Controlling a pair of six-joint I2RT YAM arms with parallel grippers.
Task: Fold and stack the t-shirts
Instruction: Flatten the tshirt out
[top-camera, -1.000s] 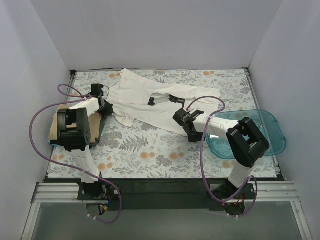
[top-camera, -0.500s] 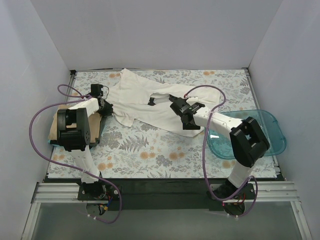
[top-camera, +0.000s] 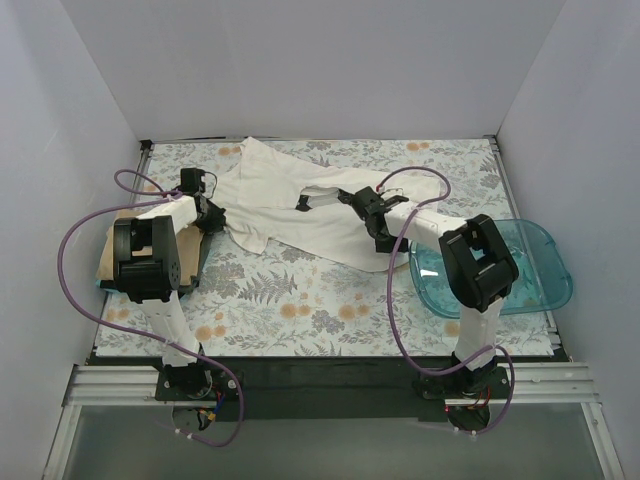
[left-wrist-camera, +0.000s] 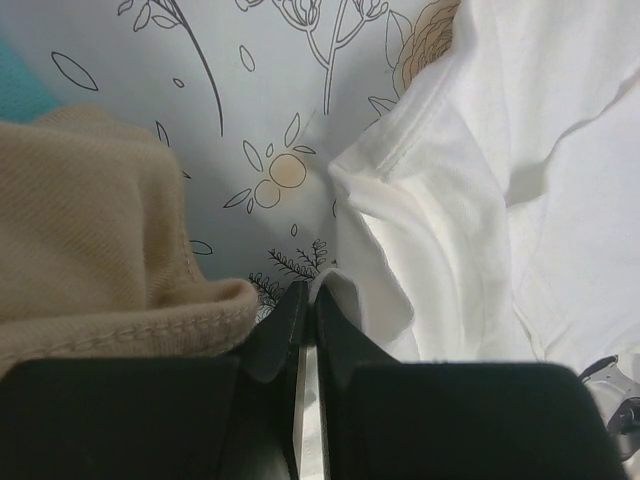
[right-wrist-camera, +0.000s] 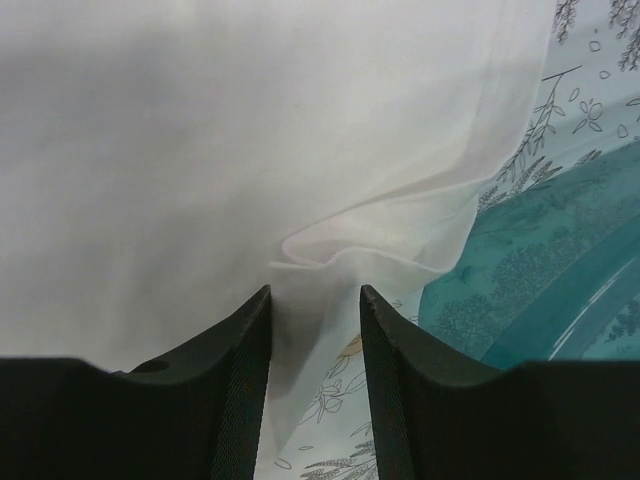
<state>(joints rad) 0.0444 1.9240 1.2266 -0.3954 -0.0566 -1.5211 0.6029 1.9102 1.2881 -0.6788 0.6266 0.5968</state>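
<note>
The white t-shirt (top-camera: 290, 215) lies spread and rumpled across the back middle of the table. The tan t-shirt (top-camera: 110, 250) lies folded at the left edge under my left arm. My left gripper (top-camera: 212, 216) is at the white shirt's left edge. In the left wrist view the left gripper (left-wrist-camera: 306, 295) is shut on a thin fold of the white shirt (left-wrist-camera: 520, 130), with the tan shirt (left-wrist-camera: 90, 250) just to its left. My right gripper (top-camera: 382, 238) is over the white shirt's lower right edge. In the right wrist view the right gripper (right-wrist-camera: 315, 295) is open, straddling a raised fold of the white shirt (right-wrist-camera: 200, 130).
A translucent blue tub (top-camera: 540, 250) stands at the right, partly under my right arm, and shows close beside the shirt's edge in the right wrist view (right-wrist-camera: 560, 260). The floral tablecloth (top-camera: 300, 300) covers the table. White walls close in the back and both sides.
My right gripper has moved back and slightly right along the white shirt's lower right part. The left arm and both shirts have stayed put.
</note>
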